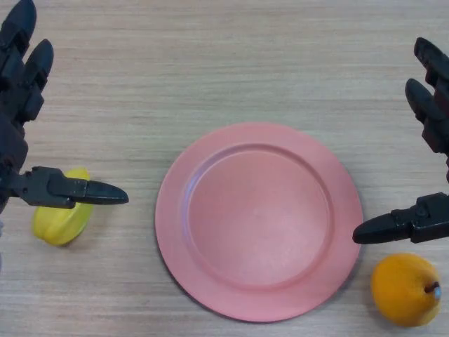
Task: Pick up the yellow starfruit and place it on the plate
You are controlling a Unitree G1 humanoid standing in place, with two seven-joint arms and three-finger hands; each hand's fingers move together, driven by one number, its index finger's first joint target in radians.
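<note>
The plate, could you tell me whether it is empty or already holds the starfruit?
Empty. The plate shows only bare pink surface; the starfruit lies on the table to its left, under the left hand.

Single head view, looking steeply down on the table.
The camera sits close above the light wood-grain tabletop (231, 63), with the round pink plate (259, 221) just below centre; both black hands enter at the side edges, left hand (21, 91) and right hand (431, 133).

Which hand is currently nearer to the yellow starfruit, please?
Left. The left hand is over the yellow starfruit, its thumb crossing it; the right hand is across the plate.
</note>
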